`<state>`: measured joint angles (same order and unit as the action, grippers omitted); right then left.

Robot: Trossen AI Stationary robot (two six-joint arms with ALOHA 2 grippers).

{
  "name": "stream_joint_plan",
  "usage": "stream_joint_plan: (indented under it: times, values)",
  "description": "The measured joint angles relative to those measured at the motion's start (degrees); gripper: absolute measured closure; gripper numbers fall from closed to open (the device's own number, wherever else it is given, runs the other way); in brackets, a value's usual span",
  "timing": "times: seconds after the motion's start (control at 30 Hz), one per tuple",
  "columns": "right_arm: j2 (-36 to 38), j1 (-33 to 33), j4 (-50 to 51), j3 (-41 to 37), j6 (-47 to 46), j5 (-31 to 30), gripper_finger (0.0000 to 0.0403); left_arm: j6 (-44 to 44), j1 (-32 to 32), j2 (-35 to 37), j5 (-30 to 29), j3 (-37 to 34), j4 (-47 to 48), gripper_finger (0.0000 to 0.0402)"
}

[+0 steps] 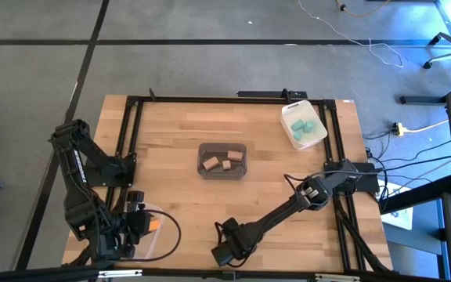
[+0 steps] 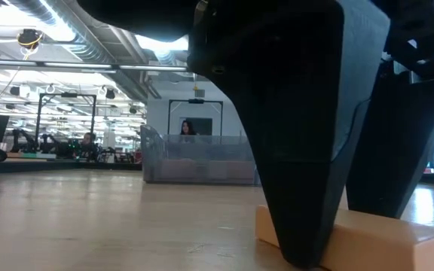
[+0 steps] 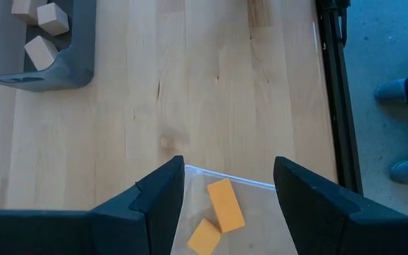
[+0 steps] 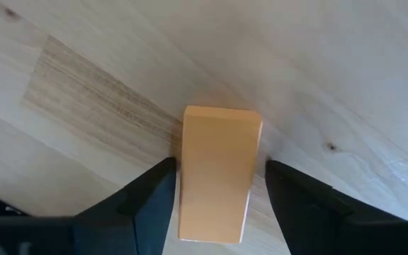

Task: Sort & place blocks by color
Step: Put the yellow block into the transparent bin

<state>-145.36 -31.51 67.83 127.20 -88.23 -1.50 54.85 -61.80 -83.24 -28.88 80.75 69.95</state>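
The right hand (image 4: 218, 205) is down on the bench (image 1: 171, 157) near the middle of its front edge, with its fingers part open on either side of an orange block (image 4: 217, 170) that lies flat on the wood. The fingers (image 4: 147, 202) stand close against the block's long sides; whether they actually press on it I cannot tell.

The left hand (image 3: 225, 205) hangs over the front left corner of the bench, its fingers apart and empty, above a clear bin (image 3: 261, 185) that holds two more orange blocks (image 3: 225, 204), one just beside the other.

In the middle of the bench sits a dark grey bin (image 1: 222, 160) with tan wooden blocks (image 1: 219, 162) inside. A white bin (image 1: 303, 124) near the back right corner holds the teal blocks (image 1: 302, 125).

Beyond the far edge, in the room behind, a person (image 2: 187, 128) is visible.
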Motion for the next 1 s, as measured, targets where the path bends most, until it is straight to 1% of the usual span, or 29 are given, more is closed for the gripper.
stream_joint_plan:
  times: [0.1, 0.2, 0.27, 0.4, 0.57, 0.73, 0.83, 0.9, 1.0]
  values:
    - [0.00, 0.00, -0.06, -0.02, 0.01, 0.68, 0.0181, -0.02, 0.00, 0.00, 0.00, 0.00, 0.00, 0.0193]
    - [0.00, 0.29, -0.29, -0.02, 0.01, 4.40, 0.0181, -0.02, 0.00, 0.00, 0.00, 0.00, 0.00, 0.0193]
    - [0.00, 0.37, -0.32, -0.04, 0.03, 5.68, 0.0181, -0.02, -0.01, 0.00, 0.00, 0.00, 0.00, 0.0193]
    - [0.00, 0.21, -0.38, -0.04, -0.06, 4.48, 0.0181, -0.02, 0.00, 0.00, 0.00, 0.00, 0.00, 0.0193]
    - [0.00, 0.22, -0.46, -0.04, -0.10, 4.67, 0.0181, -0.02, 0.00, 0.00, 0.00, 0.00, 0.00, 0.0193]
    - [0.00, 0.02, -0.42, -0.04, -0.30, 2.61, 0.0181, -0.02, -0.02, 0.00, 0.00, 0.00, 0.00, 0.0193]
    - [0.00, 0.04, -0.34, -0.04, -1.82, 2.57, 0.0182, -0.02, -0.02, 0.00, 0.00, 0.00, 0.00, 0.0193]
    - [0.00, 0.04, -0.19, -0.04, -2.01, 2.47, 0.0191, -0.02, -0.02, 0.00, 0.00, 0.00, 0.00, 0.0193]
    - [0.00, 0.04, 0.21, -0.09, -2.07, 2.14, 0.0218, -0.02, -0.02, 0.00, 0.00, 0.00, 0.00, 0.0193]
